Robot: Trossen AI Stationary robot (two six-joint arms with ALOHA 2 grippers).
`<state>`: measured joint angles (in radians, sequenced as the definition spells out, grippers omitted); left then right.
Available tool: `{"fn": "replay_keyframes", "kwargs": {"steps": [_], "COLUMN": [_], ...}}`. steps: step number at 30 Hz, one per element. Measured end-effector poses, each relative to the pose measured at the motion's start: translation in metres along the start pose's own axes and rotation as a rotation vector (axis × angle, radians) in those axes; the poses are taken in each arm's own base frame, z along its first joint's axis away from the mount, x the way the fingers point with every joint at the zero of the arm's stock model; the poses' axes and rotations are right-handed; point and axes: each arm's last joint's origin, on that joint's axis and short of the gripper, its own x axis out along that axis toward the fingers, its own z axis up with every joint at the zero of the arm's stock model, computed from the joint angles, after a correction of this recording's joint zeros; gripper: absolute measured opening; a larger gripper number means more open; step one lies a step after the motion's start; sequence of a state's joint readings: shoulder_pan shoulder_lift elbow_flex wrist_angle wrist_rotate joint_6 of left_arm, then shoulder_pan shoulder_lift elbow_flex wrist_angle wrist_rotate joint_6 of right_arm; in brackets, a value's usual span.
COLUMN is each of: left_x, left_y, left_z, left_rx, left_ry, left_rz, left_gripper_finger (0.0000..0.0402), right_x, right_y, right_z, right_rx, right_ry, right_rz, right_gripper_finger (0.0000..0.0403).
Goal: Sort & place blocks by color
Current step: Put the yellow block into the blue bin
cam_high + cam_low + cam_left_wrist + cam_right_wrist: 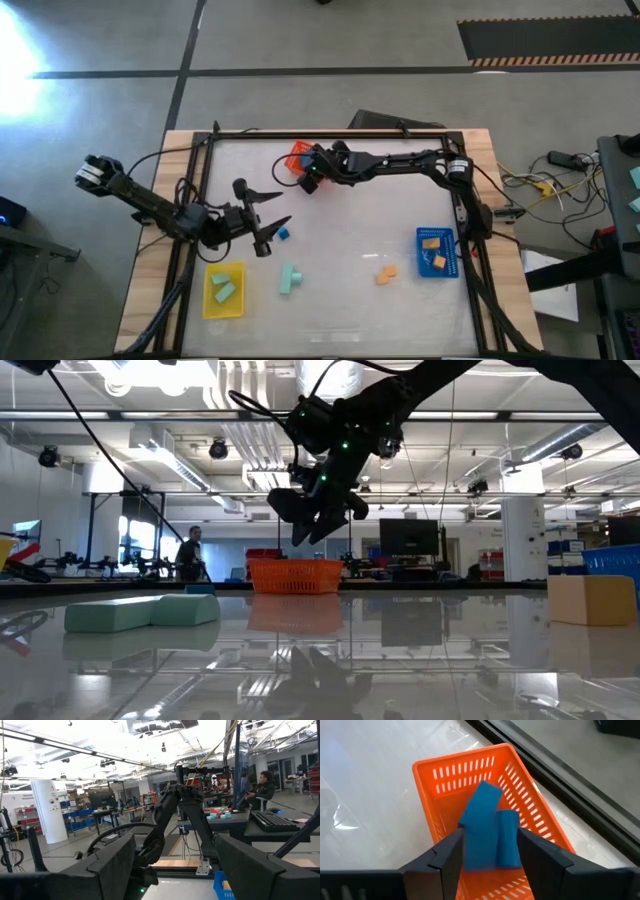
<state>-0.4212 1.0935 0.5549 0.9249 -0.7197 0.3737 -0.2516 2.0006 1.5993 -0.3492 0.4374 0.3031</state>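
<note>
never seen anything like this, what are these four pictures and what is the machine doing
It is one moment seen by four cameras: from above, from table height, and from each arm's wrist. Two dark robot arms sort small blocks into coloured trays. The right gripper hangs open over the orange tray, where two blue blocks are, one tilted. The left gripper is open near a small blue block. The yellow tray holds green blocks, the blue tray orange ones. A mint block and two orange blocks lie loose on the table.
</note>
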Motion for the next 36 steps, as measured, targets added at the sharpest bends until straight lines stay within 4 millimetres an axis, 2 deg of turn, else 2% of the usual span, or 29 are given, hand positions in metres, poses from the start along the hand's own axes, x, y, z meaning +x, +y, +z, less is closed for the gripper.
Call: {"fn": "replay_keyframes", "kwargs": {"steps": [4,7,9,14,16,20,23,28,36], "left_x": [0.000,0.000,0.000,0.000,0.000,0.001,0.004,0.008,0.005], "left_y": [0.000,0.000,0.000,-0.001,-0.001,-0.003,-0.005,-0.009,-0.010], "left_z": [0.000,0.000,0.000,-0.002,-0.003,-0.005,-0.005,-0.007,-0.017], "left_rx": [0.000,0.000,0.000,0.015,-0.006,-0.044,-0.058,-0.052,-0.065], "left_ry": [0.000,0.000,0.000,0.020,0.030,0.079,0.145,0.288,0.412], "left_rz": [0.000,0.000,-0.001,-0.009,-0.012,-0.018,-0.022,-0.035,-0.033], "left_gripper_finger": [0.0261,0.0261,0.0261,0.0261,0.0261,0.0260,0.0260,0.0260,0.0260], "right_x": [-0.001,-0.010,-0.024,-0.075,-0.095,-0.136,-0.157,-0.182,-0.203], "right_y": [0.000,-0.002,-0.001,0.006,0.013,0.031,0.044,0.060,0.057], "right_z": [0.000,0.000,0.001,-0.004,-0.013,-0.036,-0.060,-0.096,-0.134], "right_rx": [-0.001,-0.018,-0.039,-0.121,-0.155,-0.177,-0.185,-0.187,-0.224], "right_ry": [0.002,0.028,0.047,0.097,0.092,0.044,0.006,-0.111,-0.216], "right_rz": [-0.001,-0.005,-0.006,-0.036,-0.040,0.056,0.128,0.282,0.411], "right_gripper_finger": [0.0185,0.0188,0.0189,0.0189,0.0189,0.0189,0.0189,0.0189,0.0175]}}
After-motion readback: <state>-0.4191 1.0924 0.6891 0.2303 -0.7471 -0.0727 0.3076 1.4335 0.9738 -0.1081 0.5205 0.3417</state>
